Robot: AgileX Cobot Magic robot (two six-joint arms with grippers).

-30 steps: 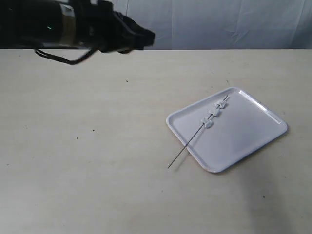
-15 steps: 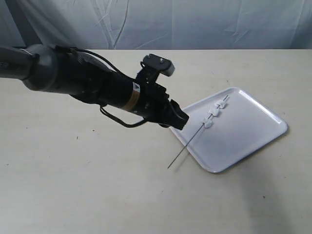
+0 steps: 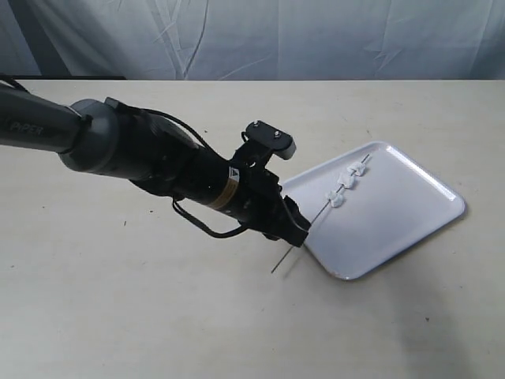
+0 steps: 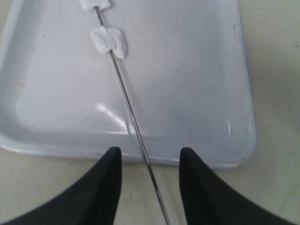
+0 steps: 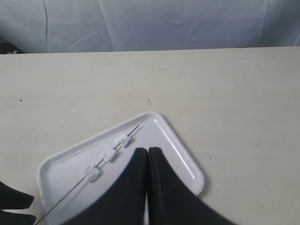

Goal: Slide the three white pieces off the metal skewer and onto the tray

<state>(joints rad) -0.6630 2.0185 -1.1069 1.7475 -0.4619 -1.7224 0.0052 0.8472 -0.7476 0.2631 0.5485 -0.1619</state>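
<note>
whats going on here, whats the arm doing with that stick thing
The left gripper has its jaws open on either side of the metal skewer, at the bare end that sticks out past the rim of the tray. It has not closed on the rod. The three white pieces are all threaded on the skewer's other end, lying over the tray, so none has been slid off yet. The right gripper is shut and hangs back above the scene, touching nothing.

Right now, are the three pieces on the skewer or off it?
On. In the exterior view the skewer runs through all three pieces, which lie in a row over the tray.
</note>
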